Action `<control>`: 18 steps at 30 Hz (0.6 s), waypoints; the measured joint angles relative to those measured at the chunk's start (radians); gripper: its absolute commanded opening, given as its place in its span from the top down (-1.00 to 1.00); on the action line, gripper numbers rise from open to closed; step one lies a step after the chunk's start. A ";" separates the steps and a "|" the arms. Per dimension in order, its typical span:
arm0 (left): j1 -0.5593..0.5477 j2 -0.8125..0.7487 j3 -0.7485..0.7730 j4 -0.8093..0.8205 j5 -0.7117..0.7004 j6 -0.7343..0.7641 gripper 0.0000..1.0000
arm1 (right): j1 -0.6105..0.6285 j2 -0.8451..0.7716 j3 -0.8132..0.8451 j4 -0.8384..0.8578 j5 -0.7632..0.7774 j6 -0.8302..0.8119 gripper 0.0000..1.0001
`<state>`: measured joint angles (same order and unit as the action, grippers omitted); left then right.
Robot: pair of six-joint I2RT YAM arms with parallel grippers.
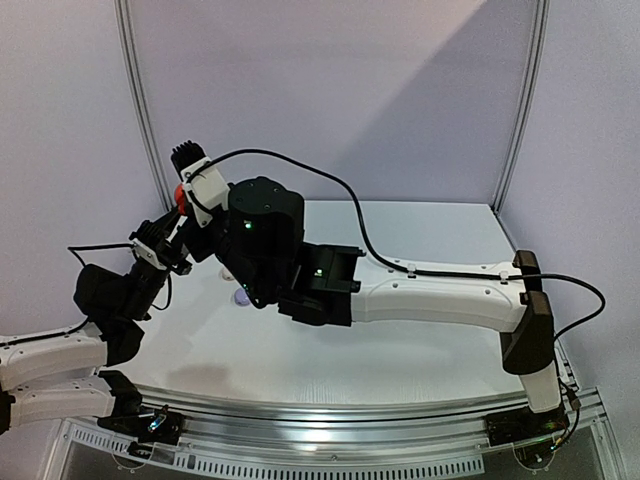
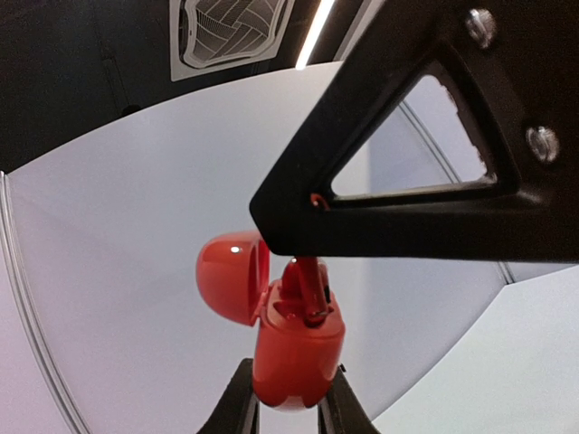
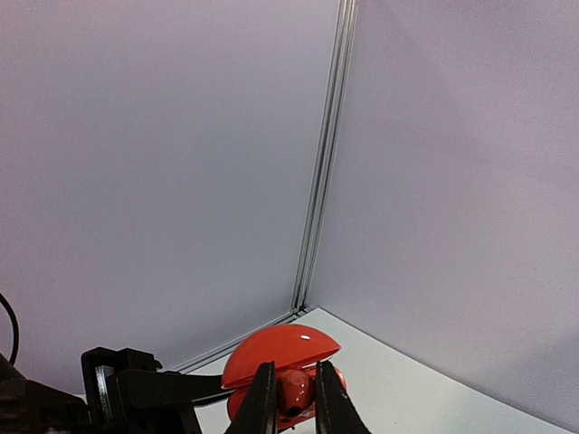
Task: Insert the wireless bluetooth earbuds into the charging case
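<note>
Insertion: our left gripper (image 2: 289,409) clamps the open glossy red charging case (image 2: 298,353), right gripper (image 3: 294,404) pinches a small red earbud (image 3: 291,391) at its socket; next, a straight push.

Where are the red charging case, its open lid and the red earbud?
red charging case (image 2: 298,362), left wrist view, lower body
open lid (image 2: 231,276), left wrist view, domed outside
red earbud (image 3: 294,391), right wrist view, rounded body

Right arm (image 1: 430,295) hides most of the red case (image 1: 181,196).
</note>
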<state>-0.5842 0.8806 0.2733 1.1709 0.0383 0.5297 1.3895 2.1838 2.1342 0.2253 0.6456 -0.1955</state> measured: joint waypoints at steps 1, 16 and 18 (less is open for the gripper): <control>0.000 0.000 0.000 0.000 0.000 0.000 1.00 | 0.000 0.000 0.000 0.000 0.001 -0.005 1.00; 0.003 0.000 -0.005 -0.005 -0.010 0.001 1.00 | 0.000 0.034 0.059 -0.050 0.008 -0.080 1.00; 0.004 0.000 -0.007 -0.006 -0.012 0.001 1.00 | 0.000 0.036 0.062 -0.054 0.008 -0.088 1.00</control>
<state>-0.5800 0.8810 0.2665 1.1648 0.0261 0.5308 1.3895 2.2196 2.1960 0.1715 0.6537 -0.2832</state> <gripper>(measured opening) 0.202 0.123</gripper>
